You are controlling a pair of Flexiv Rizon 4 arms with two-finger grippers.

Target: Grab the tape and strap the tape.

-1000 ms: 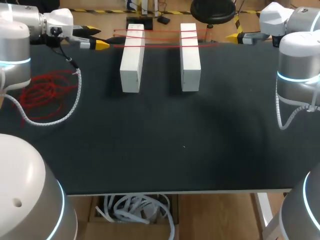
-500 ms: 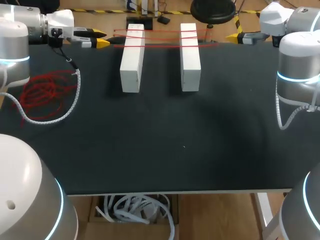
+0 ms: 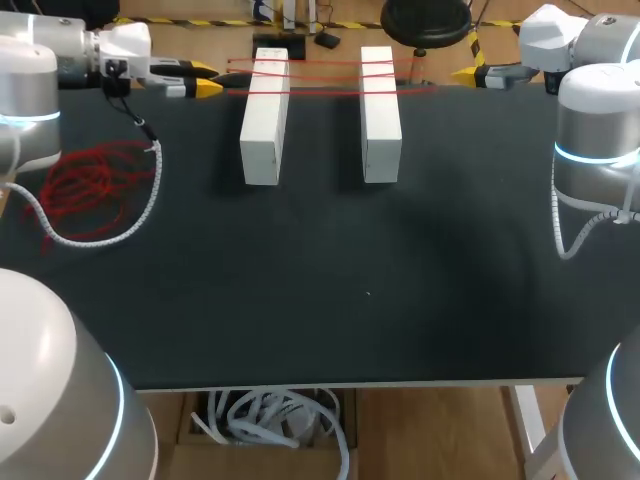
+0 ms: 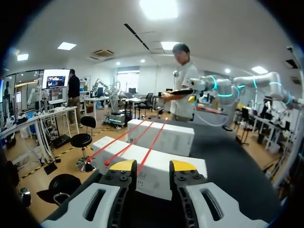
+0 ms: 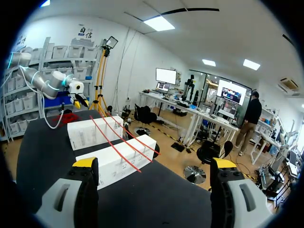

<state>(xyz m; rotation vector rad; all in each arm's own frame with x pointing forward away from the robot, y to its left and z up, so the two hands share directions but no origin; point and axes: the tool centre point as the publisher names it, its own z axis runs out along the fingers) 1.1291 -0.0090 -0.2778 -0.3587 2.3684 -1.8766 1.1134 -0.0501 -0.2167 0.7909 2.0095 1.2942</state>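
Overhead view, clock directions read from the centre of the black table (image 3: 350, 280). Two long white blocks lie side by side near twelve o'clock, parallel and apart: the left white block (image 3: 265, 118) and the right white block (image 3: 380, 112). The red tape (image 3: 325, 62) runs as thin, taut strands across the far ends of both blocks, bridging the gap between them and reaching a little past each outer side.

The left gripper (image 3: 203, 79) hangs at eleven o'clock, over the table's far edge, its yellow tips pointing toward three o'clock and standing just beside the left ends of the strands. In its wrist view the claw is released: the fingers stand apart with nothing held, and the tape ends lie just ahead of the tips. The right gripper (image 3: 470, 73) hangs at one o'clock, pointing toward nine o'clock, near the strands' right ends. Its claw is also released, spread wide, with both blocks ahead of it.

A loose red tangle (image 3: 90, 185) lies on the table at ten o'clock, partly ringed by the left arm's white coiled cable (image 3: 150, 205).
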